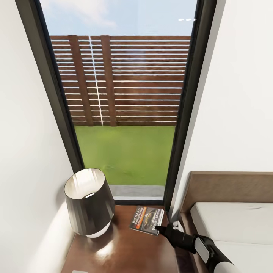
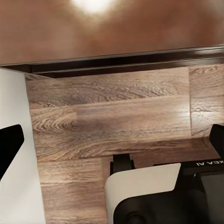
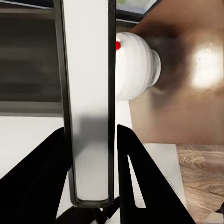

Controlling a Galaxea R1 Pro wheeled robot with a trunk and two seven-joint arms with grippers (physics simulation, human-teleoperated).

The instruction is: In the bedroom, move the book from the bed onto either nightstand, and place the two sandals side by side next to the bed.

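Observation:
The book [image 1: 146, 220], dark with an orange band, rests on the glossy brown nightstand [image 1: 125, 250] near its back right corner. My right gripper [image 1: 157, 228] reaches it from the bed side. In the right wrist view the book [image 3: 88, 93] stands edge-on, white pages showing, with my right gripper [image 3: 89, 129] shut on it, a black finger against each cover. The bed [image 1: 235, 223] with its brown headboard lies to the right. My left gripper [image 2: 112, 140] hangs open over the wood floor [image 2: 112, 116] in front of the nightstand [image 2: 93, 28]. The sandals are out of view.
A lamp [image 1: 89, 204] with a dark shade and white base stands on the nightstand's left half, also seen as the lamp's white base [image 3: 135, 65]. A tall dark-framed window [image 1: 125, 94] is behind, and white walls close in on both sides.

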